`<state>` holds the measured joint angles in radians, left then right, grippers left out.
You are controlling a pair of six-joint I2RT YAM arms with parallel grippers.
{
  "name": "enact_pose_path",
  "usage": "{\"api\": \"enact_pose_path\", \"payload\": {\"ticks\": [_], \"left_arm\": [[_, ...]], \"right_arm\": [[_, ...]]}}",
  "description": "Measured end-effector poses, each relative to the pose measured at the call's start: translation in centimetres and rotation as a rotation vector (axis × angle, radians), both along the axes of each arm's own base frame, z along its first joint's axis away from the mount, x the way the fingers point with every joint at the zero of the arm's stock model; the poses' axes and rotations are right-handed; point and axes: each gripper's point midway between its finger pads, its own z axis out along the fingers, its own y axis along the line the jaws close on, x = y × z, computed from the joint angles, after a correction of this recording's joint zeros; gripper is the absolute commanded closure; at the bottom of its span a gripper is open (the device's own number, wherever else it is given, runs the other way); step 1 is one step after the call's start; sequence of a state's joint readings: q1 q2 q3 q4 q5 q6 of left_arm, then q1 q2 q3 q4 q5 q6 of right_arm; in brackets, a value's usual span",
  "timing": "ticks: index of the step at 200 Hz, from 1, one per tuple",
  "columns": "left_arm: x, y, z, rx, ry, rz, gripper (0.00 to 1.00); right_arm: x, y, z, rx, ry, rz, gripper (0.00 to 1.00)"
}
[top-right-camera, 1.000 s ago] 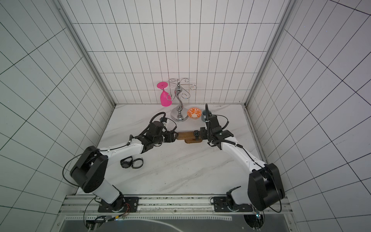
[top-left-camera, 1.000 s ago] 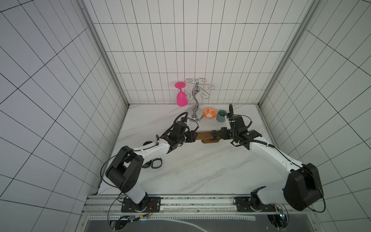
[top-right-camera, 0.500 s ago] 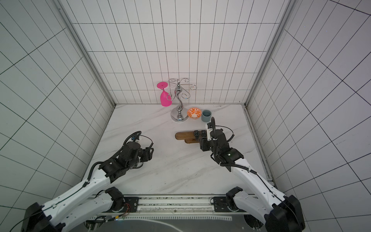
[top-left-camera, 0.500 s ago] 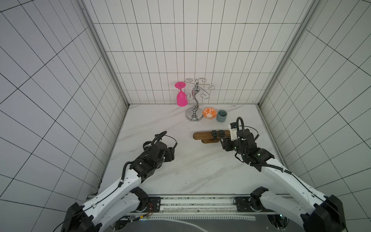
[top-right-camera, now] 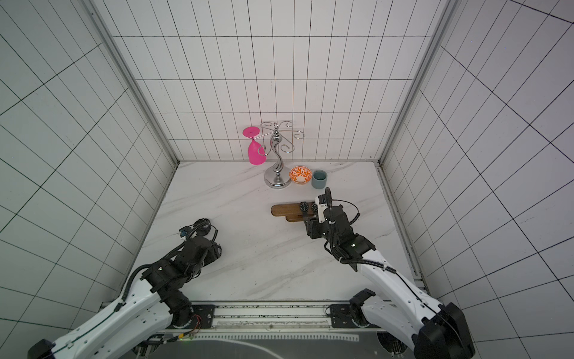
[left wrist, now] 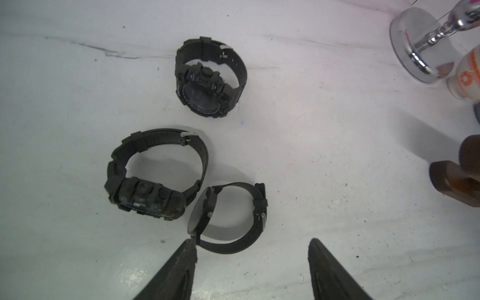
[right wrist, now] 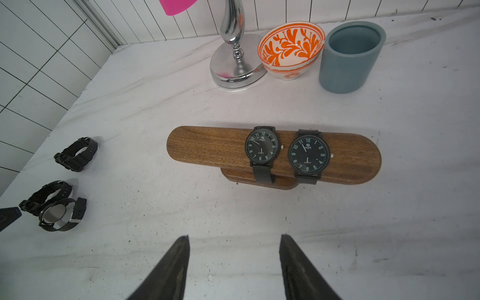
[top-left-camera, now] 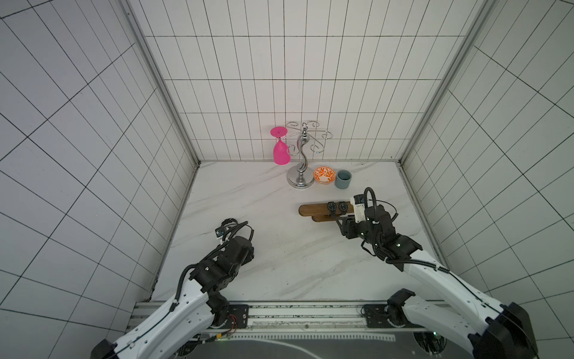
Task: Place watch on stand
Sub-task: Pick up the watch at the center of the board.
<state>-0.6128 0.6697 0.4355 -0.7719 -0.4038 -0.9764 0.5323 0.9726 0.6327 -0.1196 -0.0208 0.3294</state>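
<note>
The stand (right wrist: 207, 148), a brown wooden bar on an oval base, is also seen in both top views (top-left-camera: 312, 210) (top-right-camera: 284, 209). Two round black watches (right wrist: 262, 149) (right wrist: 307, 155) are strapped on it. Three loose watches lie on the table: two chunky ones (left wrist: 210, 80) (left wrist: 155, 176) and a slim watch (left wrist: 228, 215) on its side. My left gripper (left wrist: 252, 241) hangs open just in front of the slim watch, one fingertip (left wrist: 191, 244) close to its case. My right gripper (right wrist: 233, 236) is open and empty, a short way in front of the stand. In both top views my left arm partly hides the loose watches.
Behind the stand, near the back wall, stand a chrome curly-armed rack (top-left-camera: 299, 180) with a pink glass (top-left-camera: 281, 152) hanging from it, an orange-patterned bowl (top-left-camera: 324, 175) and a blue-grey cup (top-left-camera: 343, 179). Tiled walls close in three sides.
Both grippers have left the stand. My left arm has swung back to the loose watches at the left front. My right arm has drawn back a little in front of the stand.
</note>
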Motion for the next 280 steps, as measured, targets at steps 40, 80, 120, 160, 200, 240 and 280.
{"api": "enact_pose_path", "payload": {"ticks": [40,80,120,160,200,240,280], "left_arm": [[-1.1,1.4,-3.2,0.02,0.077,0.06,0.36],[-1.1,2.1,-4.9,0.031,0.117,0.092,0.46],[-0.1,2.4,-5.5,0.033,0.12,0.113,0.55],[0.3,2.7,-6.3,0.045,0.139,0.106,0.69],[0.5,2.4,-6.7,0.06,0.154,0.071,0.84],[0.8,1.8,-6.9,0.068,0.179,0.028,0.95],[2.1,-0.7,-5.3,0.065,0.116,-0.111,0.96]], "right_arm": [[-0.3,-0.2,-0.6,-0.003,0.005,0.0,0.43],[-0.4,-0.2,-0.6,-0.002,0.005,0.0,0.43],[-0.4,-0.2,-0.4,0.001,0.0,0.0,0.43],[-0.4,-0.2,-0.4,0.003,0.001,-0.002,0.43],[-0.4,-0.2,-0.4,0.006,0.003,-0.004,0.43],[-0.5,-0.1,-0.4,0.007,0.004,-0.003,0.43],[-0.8,0.0,-0.2,0.014,0.003,0.001,0.43]]}}
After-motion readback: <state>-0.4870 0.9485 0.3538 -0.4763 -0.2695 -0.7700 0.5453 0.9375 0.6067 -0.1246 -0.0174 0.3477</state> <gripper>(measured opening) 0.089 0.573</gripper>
